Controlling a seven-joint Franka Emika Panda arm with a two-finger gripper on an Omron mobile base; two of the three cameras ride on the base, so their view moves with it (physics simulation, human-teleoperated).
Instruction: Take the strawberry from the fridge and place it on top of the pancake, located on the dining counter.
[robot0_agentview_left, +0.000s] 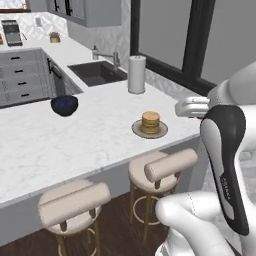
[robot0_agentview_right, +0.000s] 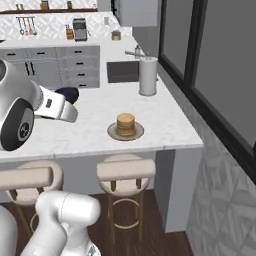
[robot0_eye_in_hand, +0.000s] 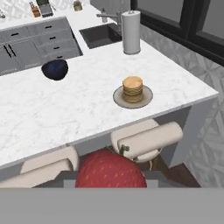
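Note:
The strawberry (robot0_eye_in_hand: 111, 168) fills the bottom of the hand view, red and dotted, with my gripper (robot0_eye_in_hand: 111, 183) shut on it. It hangs out past the front edge of the dining counter (robot0_eye_in_hand: 65, 109), above the stools. The pancake (robot0_eye_in_hand: 132, 89) is a short golden stack on a round grey plate (robot0_eye_in_hand: 146, 99) near the counter's right end, ahead of the gripper and to its right. The base views show the pancake (robot0_agentview_left: 150, 121) (robot0_agentview_right: 125, 123) with the white hand (robot0_agentview_left: 192, 106) (robot0_agentview_right: 57, 109) held level beside the counter. The fridge is out of view.
A dark blue bowl (robot0_agentview_left: 64, 105) (robot0_eye_in_hand: 54, 69) sits further left on the counter. A paper towel roll (robot0_agentview_left: 137, 74) (robot0_agentview_right: 148, 76) stands by the sink (robot0_agentview_left: 97, 72). Two beige stools (robot0_agentview_left: 75, 200) (robot0_agentview_left: 160, 170) stand under the counter's edge. Dark windows line the right wall.

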